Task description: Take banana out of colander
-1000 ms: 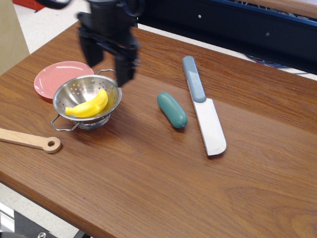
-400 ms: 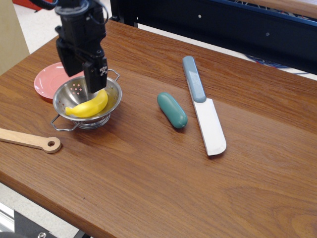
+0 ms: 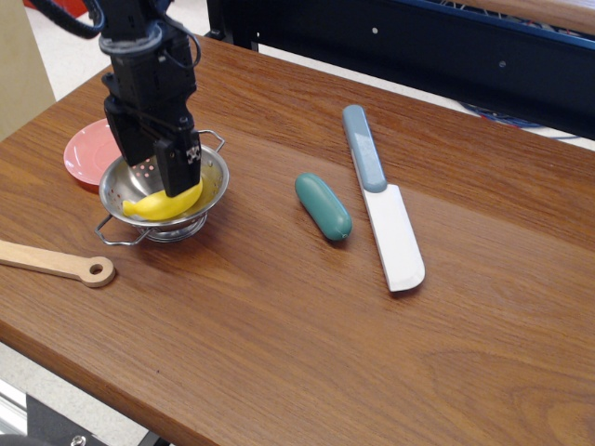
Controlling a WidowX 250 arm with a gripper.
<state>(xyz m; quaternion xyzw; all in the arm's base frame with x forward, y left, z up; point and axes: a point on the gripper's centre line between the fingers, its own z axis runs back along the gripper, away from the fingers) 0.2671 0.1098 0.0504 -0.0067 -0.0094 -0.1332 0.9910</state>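
On the wooden worktop [image 3: 307,325] the colander [image 3: 216,181] stands upright on its ring base near the left side, its 2 wire loop handles showing at the back right and front left. The banana [image 3: 160,206] lies inside the bowl, curved along the front wall, with its right end reaching up toward the rim; nothing else can be seen in the bowl besides the punched holes on the far wall. The black gripper [image 3: 156,169] reaches down into the colander from above with its 2 fingers spread apart, one on the left toward the far wall and one on the right whose tip meets or overlaps the right part of the banana; whether that finger truly touches the fruit cannot be told, and the fingers are not closed on it. Just behind and left of the colander sits a flat pink plate [image 3: 85,147], partly hidden by the arm, with no contents visible on the part that shows. A wooden spoon handle [image 3: 58,264] lies in front of the colander. Well to the right are a teal sausage-shaped object [image 3: 323,206] and, beside it, a knife [image 3: 383,210] with a blue-grey handle.
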